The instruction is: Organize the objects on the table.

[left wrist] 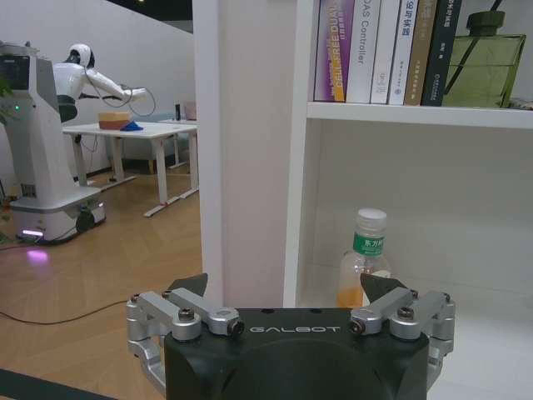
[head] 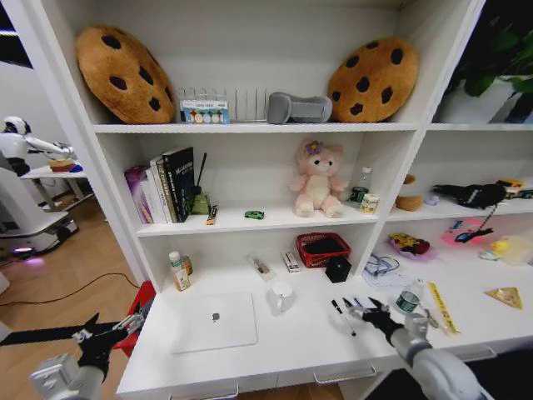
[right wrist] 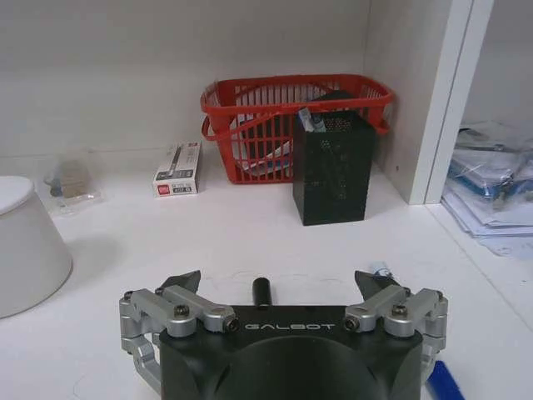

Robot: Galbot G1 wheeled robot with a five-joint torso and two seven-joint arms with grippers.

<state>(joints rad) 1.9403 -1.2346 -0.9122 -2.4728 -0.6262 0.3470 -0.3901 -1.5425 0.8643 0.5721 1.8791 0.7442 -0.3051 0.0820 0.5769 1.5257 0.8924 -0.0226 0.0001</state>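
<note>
A slim silver laptop lies shut on the white table, left of centre. Two pens lie on the right part of the table, just in front of my right gripper. In the right wrist view that gripper is open, a black pen end shows low between its spread fingers, and a blue pen lies beside it. My left gripper hangs open off the table's left end; in its wrist view it holds nothing. A tiny green toy car sits on the shelf above.
A white cup stands beside the laptop. A black mesh holder and a red basket stand at the back. A water bottle and a yellow strip lie right of my right gripper. A small bottle stands at the left.
</note>
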